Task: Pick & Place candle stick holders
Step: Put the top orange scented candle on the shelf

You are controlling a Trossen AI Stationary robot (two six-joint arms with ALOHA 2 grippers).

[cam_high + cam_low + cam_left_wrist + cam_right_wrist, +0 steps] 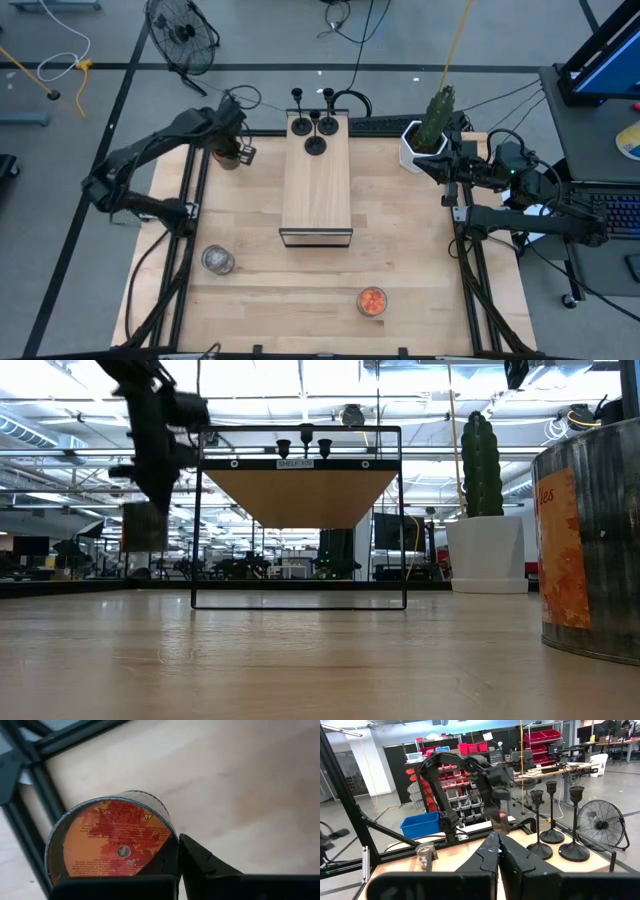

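Note:
My left gripper (238, 154) is at the table's far left, shut on an orange-red glass cup (115, 845), which hangs above the table in the low view (145, 525). Three black candle stick holders (315, 128) stand by their round bases on the far end of the long wooden box (316, 190). A clear-silvery cup (217, 260) stands at the near left and a second orange-red cup (372, 301) near the front edge. My right gripper (498, 840) is shut and holds nothing, held high at the table's right side, by the cactus. My left gripper pinches the cup's wall at the rim (172, 836), with one finger inside the cup and the other finger (205, 862) outside it. The fingers come from above, pointing steeply down. The cup hangs upright below them, lifted clear of the table.
A white pot with a green cactus (428, 135) stands at the far right, close to my right arm. The wooden box sits raised on a black frame (300, 600) in the middle. Bare tabletop (400, 250) lies between the box and the right edge.

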